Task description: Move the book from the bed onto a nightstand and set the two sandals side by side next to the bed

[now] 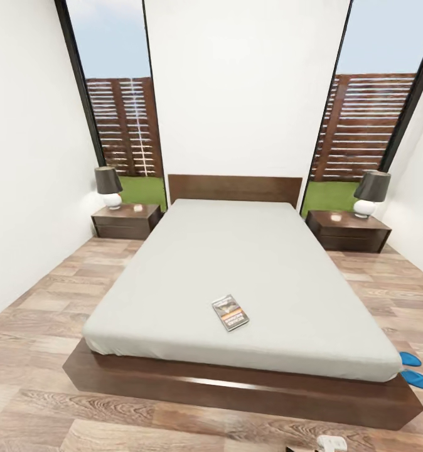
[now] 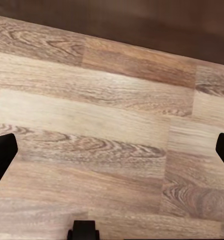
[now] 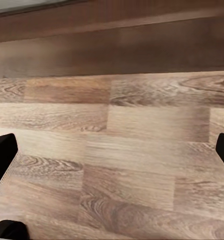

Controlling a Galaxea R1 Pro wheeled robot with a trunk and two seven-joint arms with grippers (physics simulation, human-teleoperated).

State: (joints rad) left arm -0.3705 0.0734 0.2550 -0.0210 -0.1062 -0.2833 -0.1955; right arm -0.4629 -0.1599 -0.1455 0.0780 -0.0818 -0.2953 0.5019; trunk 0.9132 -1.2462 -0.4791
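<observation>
Both my left gripper (image 2: 112, 150) and right gripper (image 3: 112, 150) hang spread wide over the plank floor (image 1: 36, 351), the book (image 1: 230, 312) lies near the bed's (image 1: 236, 389) foot, two sandals (image 1: 412, 369) beside its right corner, nightstands (image 1: 126, 221) beyond.

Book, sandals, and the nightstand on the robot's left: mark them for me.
book (image 1: 230, 312), head view, middle of its cover.
sandals (image 1: 415, 378), head view, sole of the nearer one beside the bed's corner.
left nightstand (image 1: 125, 223), head view, its drawer front.
</observation>
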